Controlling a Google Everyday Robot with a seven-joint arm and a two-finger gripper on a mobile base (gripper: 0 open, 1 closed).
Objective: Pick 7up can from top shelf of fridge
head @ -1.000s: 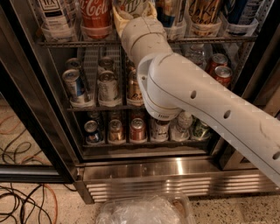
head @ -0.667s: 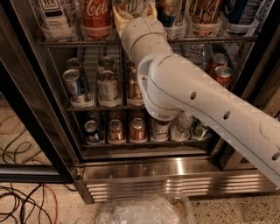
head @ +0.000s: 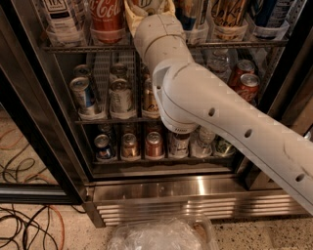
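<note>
The fridge (head: 171,188) stands open in front of me, with steel walls and a ribbed steel base. The top shelf (head: 73,49) is a grey wire rack across the top of the view. My white arm reaches up the middle of the view. My gripper (head: 148,10) is at the front of the top shelf, right of a red Coca-Cola can (head: 106,14). A pale can (head: 148,4) sits inside the gripper, cut off by the top edge. Its markings are hidden, so I cannot tell whether it is the 7up can.
A clear bottle (head: 61,14) stands at the top left, with more cans (head: 230,14) at the right. Two lower racks hold cans (head: 121,95), (head: 154,144); red cans (head: 247,83) are at the right. The dark door frame (head: 34,122) is at the left. Cables (head: 24,229) and a plastic bag (head: 156,237) lie on the floor.
</note>
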